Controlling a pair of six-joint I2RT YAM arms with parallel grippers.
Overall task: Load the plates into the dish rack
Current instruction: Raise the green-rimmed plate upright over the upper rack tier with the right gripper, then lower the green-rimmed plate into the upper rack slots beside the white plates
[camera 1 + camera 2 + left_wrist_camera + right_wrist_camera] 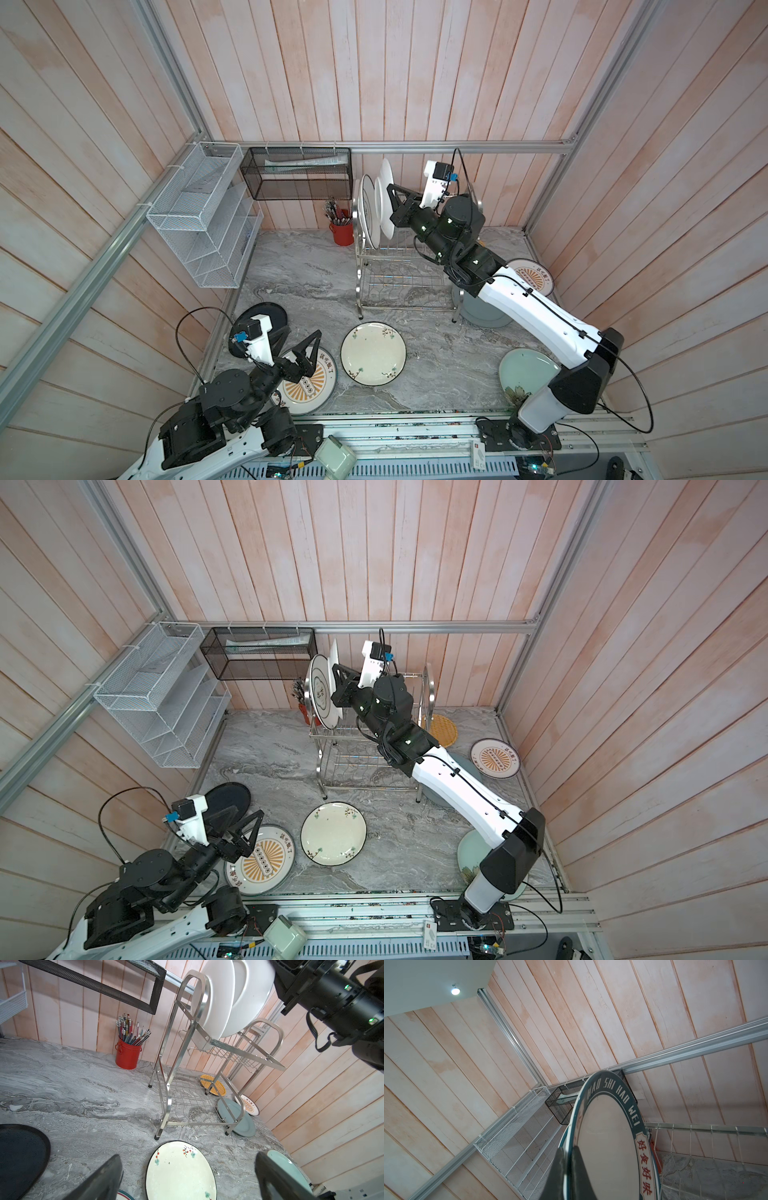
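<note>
The grey marbled tabletop [299, 270] carries the two-tier dish rack [405, 308] near the back wall. Seven plates lie flat around it: a black one [266, 320], a sunburst one [309, 386], a cream floral one [373, 354], a pale green one [523, 370], a grey-blue one [239, 1120] by the rack's foot, a second sunburst one [536, 276] and an orange lattice one [442, 729].

At the left end of the upper tier, one plate [320, 692] stands on edge. Just beside it, the lettered-rim plate [608, 1142] is held upright with its lower edge down at the tier's rail. Whether it sits between the prongs cannot be told.

The right pincer [569, 1151] is clamped narrowly on that plate's rim, one finger on each face. The left pincer [189, 1156] is spread wide and empty, high over the near sunburst plate.

The step in hand looks like seating the lettered-rim plate. It would go best if the plate is kept parallel to its neighbour and lowered straight down until the prongs take the weight. Only then should the grip open, with the fingers drawn back along the plate's plane. A tilt or a sideways nudge could knock the standing plate.
</note>
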